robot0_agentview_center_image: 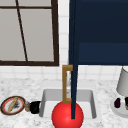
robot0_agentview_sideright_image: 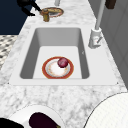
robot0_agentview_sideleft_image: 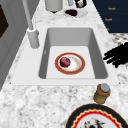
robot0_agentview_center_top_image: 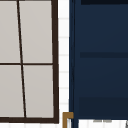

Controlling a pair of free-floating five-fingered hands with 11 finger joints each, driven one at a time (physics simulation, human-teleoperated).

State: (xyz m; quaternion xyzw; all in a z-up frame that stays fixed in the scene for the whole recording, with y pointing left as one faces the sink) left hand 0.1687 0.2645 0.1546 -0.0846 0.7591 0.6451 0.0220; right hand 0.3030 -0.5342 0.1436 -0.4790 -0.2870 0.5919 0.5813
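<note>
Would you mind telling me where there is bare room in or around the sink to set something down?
Free: the sink floor behind the red-rimmed plate with its dark red fruit, and the counter strip between basin and faucet. Crowded: the counter end where a hand hovers by the jar and patterned plate, and the opposite end with the eggplant plate.

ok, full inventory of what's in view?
sink: one, white, centre
faucet: one, pale grey, behind sink
plate: one, red-rimmed, in sink
fruit: one, dark red, on that plate
red ball: one, front of sink
jar: one, amber, left counter
patterned plate: one, black-rimmed, beside jar
white plate: one, right counter
aubergine: one, purple, on white plate
cabinet: one, navy, above sink
window: one, dark-framed
left hand: black, by jar
right hand: black, by aubergine
</note>
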